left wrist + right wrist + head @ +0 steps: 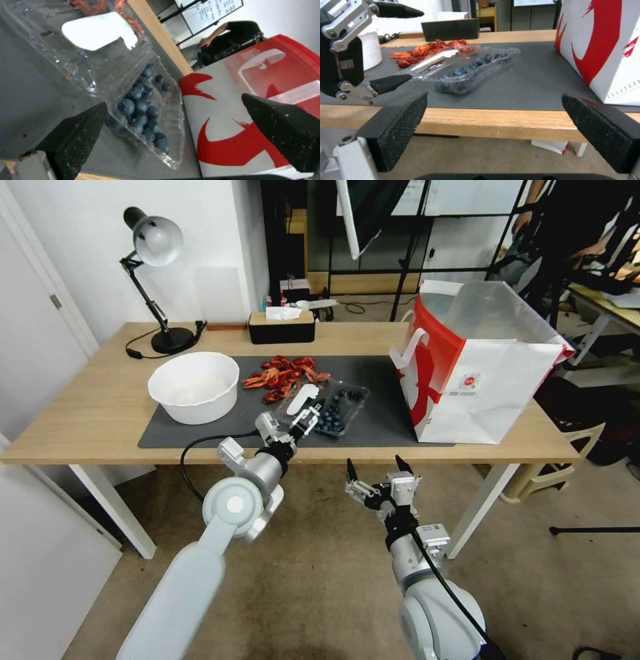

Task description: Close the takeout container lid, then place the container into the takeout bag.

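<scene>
The takeout container (339,411) lies open on the dark mat, with blueberries in its tray (143,110). Its lid (303,399), marked by a white sticker (96,32), is folded back towards the red crayfish. My left gripper (303,421) is open at the near end of the clamshell, close to the lid's corner, and holds nothing. From the right wrist I see the container (470,72) beyond the table edge, with the left gripper (401,47) beside it. The takeout bag (480,373) stands upright and open to the right. My right gripper (380,468) hangs open in front of the table's front edge.
A big white bowl (193,387) sits left on the mat (380,428), with a pile of red crayfish (283,373) behind the container. A black tissue box (281,327) and a desk lamp (157,280) stand at the back. The bag (603,50) is close to the container's right side.
</scene>
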Controlling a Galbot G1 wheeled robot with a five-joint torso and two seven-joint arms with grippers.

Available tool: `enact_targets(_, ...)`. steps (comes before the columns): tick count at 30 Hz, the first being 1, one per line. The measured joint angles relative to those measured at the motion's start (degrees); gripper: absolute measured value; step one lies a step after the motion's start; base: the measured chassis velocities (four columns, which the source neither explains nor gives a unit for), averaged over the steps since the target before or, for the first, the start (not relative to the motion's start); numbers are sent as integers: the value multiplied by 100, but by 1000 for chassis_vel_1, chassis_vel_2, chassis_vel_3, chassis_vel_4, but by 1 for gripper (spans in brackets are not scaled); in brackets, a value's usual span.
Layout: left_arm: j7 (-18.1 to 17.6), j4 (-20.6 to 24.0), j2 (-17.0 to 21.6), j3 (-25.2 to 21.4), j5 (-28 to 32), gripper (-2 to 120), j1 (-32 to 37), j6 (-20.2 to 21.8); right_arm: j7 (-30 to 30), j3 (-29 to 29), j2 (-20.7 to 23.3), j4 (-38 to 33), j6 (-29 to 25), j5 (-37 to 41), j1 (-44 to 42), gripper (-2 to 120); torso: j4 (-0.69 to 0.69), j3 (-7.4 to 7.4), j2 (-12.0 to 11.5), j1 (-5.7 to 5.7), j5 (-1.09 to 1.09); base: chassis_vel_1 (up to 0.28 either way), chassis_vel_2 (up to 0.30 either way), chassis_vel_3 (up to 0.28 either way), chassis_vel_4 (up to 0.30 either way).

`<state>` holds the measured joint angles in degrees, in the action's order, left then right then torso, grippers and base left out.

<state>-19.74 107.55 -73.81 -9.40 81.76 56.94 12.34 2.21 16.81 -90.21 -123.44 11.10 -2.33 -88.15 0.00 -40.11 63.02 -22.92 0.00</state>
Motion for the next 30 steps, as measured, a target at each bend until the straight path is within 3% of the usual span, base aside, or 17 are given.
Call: enact_targets(30,-240,-525,-96,131,51,100,-371,58,-3,33,-2,6,-41,-46,-55,100,0,1,1,2,0,0,0,0,0)
